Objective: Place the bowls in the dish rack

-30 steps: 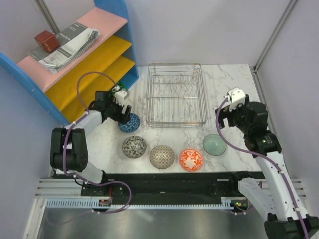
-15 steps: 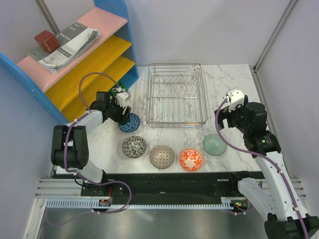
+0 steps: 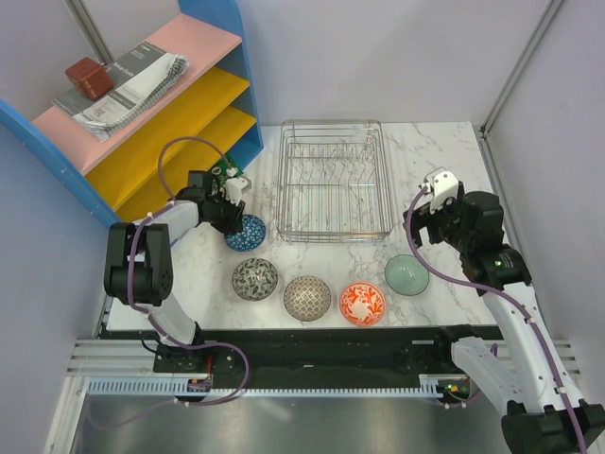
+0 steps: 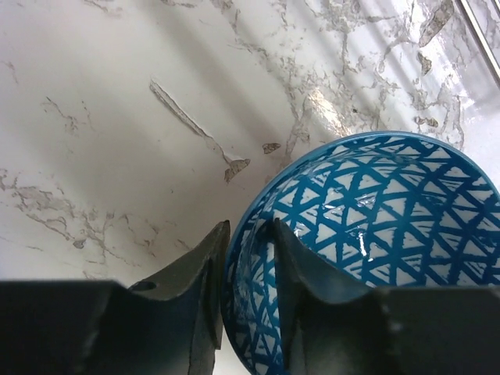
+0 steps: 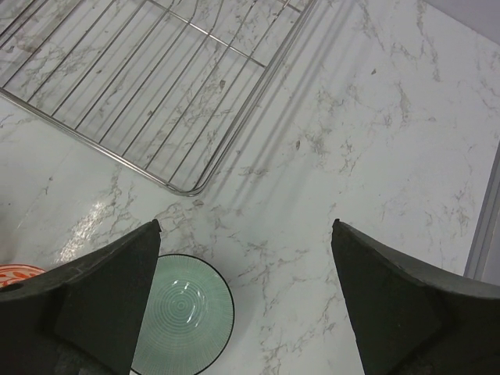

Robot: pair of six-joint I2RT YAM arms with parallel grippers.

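In the left wrist view, my left gripper (image 4: 250, 226) is closing on the rim of the blue patterned bowl (image 4: 375, 211), one finger outside its wall and one inside. That bowl (image 3: 248, 232) rests on the marble table just left of the silver wire dish rack (image 3: 336, 236), which holds no bowls. Along the front stand the dark grey bowl (image 3: 255, 279), the beige-grey bowl (image 3: 307, 297), the red-orange floral bowl (image 3: 362, 304) and the pale green bowl (image 3: 406, 274). My right gripper (image 3: 421, 227) hovers open above the table, right of the green bowl (image 5: 181, 324), near the rack's corner (image 5: 141, 86).
A blue-framed shelf (image 3: 161, 104) with pink and yellow boards stands at the back left, close behind my left arm; a folded paper and a red-brown box lie on top. Enclosure walls rise along the table's back and right edges.
My left gripper's jaws have narrowed from wide apart around the blue bowl's rim, and its arm has shifted slightly. My right gripper has moved a little lower and to the left, staying open.
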